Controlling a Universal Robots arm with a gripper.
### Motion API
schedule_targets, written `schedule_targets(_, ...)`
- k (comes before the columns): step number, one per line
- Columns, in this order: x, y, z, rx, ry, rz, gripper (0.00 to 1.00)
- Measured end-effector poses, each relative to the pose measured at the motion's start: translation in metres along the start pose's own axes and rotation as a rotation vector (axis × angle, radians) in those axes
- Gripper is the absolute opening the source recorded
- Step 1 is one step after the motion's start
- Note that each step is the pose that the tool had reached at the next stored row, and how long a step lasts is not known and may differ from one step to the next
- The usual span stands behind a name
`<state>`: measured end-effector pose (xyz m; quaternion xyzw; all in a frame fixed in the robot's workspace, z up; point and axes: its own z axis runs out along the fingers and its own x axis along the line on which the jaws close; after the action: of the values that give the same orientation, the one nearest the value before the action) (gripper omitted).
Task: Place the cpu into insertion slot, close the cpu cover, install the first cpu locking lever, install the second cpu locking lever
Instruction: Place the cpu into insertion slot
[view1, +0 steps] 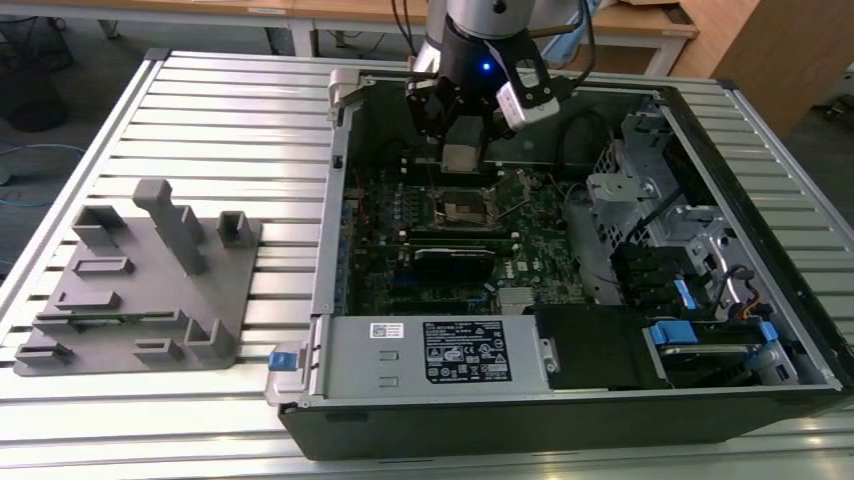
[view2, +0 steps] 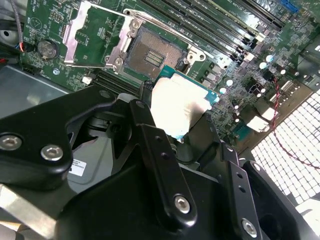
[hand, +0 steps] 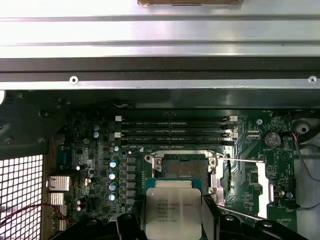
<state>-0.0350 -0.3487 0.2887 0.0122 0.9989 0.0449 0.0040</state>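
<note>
**Claw closed on the cpu above the open socket**

The claw (view1: 461, 150), a black two-fingered gripper at the arm's end, is seen in the upper middle of the exterior view. It is clamped on the cpu and held over the board, apart from it. Below it, the large black steel computer case (view1: 561, 425) lies open on its side on the slatted silver metal table (view1: 214, 110) and takes up the right half of that view. Inside the case the green motherboard (view1: 400, 265) is laid bare.

In the second wrist view the cpu cover (view2: 87, 32), a thin silver metal frame plate with a square cut-out, is swung open to one side of the socket. The insertion slot (view2: 152, 57), a small square socket with a dark centre and a thin silver rim, is thus left uncovered, and nothing is seated in it. The cpu (hand: 172, 212), a small flat square chip with a pale silver metal face on a green base, is gripped by two opposite edges between the black fingers (hand: 210, 217). In the first wrist view it is placed just short of the slot.

The chip is judged to be light, stiff and thin, with a smooth face that could slip under a weak grip. Its underside and the socket's contacts are judged fragile, so it is best held by the edges alone and kept level.
</note>
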Motion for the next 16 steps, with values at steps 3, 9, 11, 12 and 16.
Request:
schedule_targets(3, 0.0000, 0.0000, 0.0001, 0.0000, 0.0000, 0.000, 0.54)
schedule_targets(9, 0.0000, -0.0002, 0.0016, -0.0001, -0.0001, 0.000, 0.54)
schedule_targets(11, 0.0000, -0.0002, 0.0020, 0.0001, 0.0000, 0.000, 0.54)
schedule_targets(12, 0.0000, -0.0002, 0.0020, 0.0002, 0.0001, 0.000, 0.54)
schedule_targets(16, 0.0000, -0.0002, 0.0028, -0.0004, -0.0002, 0.000, 0.54)
